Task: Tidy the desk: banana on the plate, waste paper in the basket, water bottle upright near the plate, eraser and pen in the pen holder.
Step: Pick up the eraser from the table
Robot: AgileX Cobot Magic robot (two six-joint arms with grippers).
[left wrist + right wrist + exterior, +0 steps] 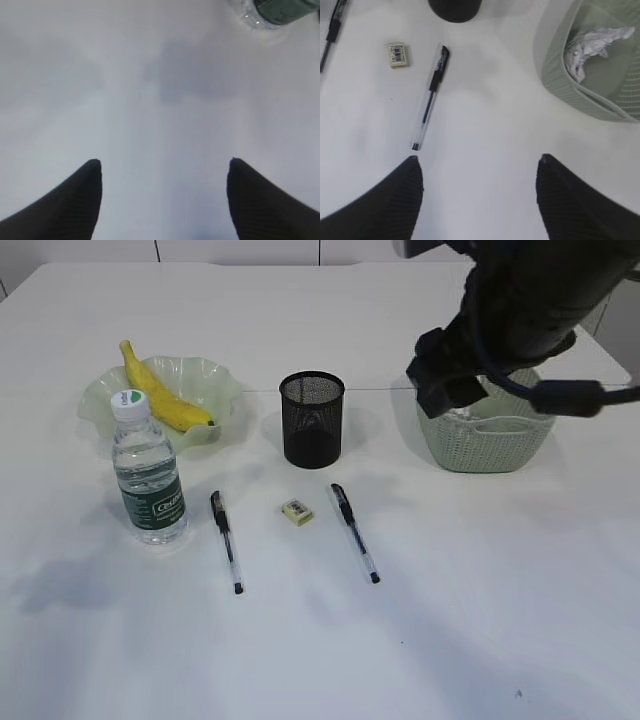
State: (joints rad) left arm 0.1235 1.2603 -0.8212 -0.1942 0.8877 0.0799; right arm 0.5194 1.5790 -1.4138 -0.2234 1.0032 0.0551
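Note:
The banana (160,392) lies on the pale green plate (225,380). The water bottle (148,472) stands upright in front of the plate; its base shows in the left wrist view (275,12). The black mesh pen holder (311,420) stands mid-table. Two pens (226,540) (355,532) and the eraser (297,511) lie in front of it. The crumpled waste paper (590,47) lies inside the green basket (485,445). My right gripper (477,159) is open and empty, above the table between the right pen (431,95) and the basket (555,65). My left gripper (162,162) is open and empty over bare table.
The right arm (500,320) hangs over the basket at the back right. The eraser (397,54), the left pen (332,30) and the pen holder's base (455,10) show in the right wrist view. The table is white.

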